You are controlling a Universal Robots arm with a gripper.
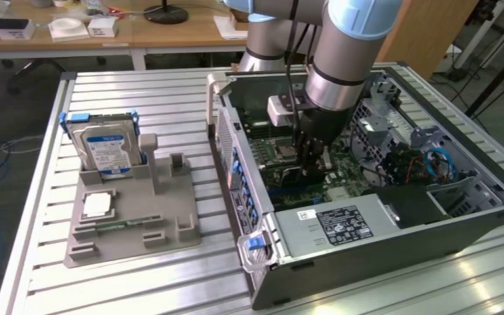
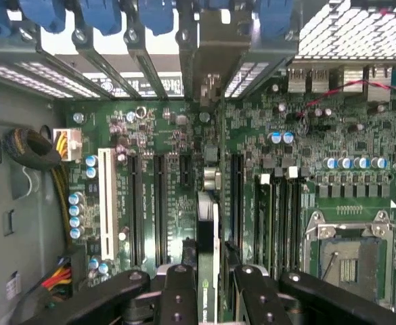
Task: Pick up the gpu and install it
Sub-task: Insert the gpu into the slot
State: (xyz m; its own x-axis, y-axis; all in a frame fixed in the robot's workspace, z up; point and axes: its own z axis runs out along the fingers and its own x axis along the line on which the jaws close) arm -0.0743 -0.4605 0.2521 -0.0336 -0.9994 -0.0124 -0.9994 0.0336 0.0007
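Gripper [image 1: 312,164] sits down inside the open PC case [image 1: 462,223], above the motherboard [image 1: 344,177]; we see both black fingers [image 2: 177,298] in the wrist view, part-way closed, pinching a thin card edge-on between them; we take this card as the gpu [image 2: 210,271]. Jaws stand neither wide nor fully shut; gap equals the card's thickness plus cooler, pads pressed to either face as far as we can tell.

Gpu orientation: held on edge, upright, flat faces toward the two fingers; its long axis runs parallel w/ the expansion slots [image 2: 160,203] on the board; its metal end bracket [image 2: 208,74] reaches the case's rear slot openings, next to the blue retainer clips [image 2: 157,13]. Card lies between two of the long black slots in the wrist view; whether its bottom edge is seated in a slot or just over it we cannot tell.

In the exterior view the gpu itself is mostly hidden by the wrist and fingers; CPU socket [image 1: 283,152] just beside the gripper on the exterior view's left; PSU [image 1: 335,226] nearer the camera. Well apart, on the exterior view's left, grey parts holder [image 1: 138,226] on the slatted table [image 1: 112,92], w/ the hard drive [image 1: 105,147] standing upright in it.
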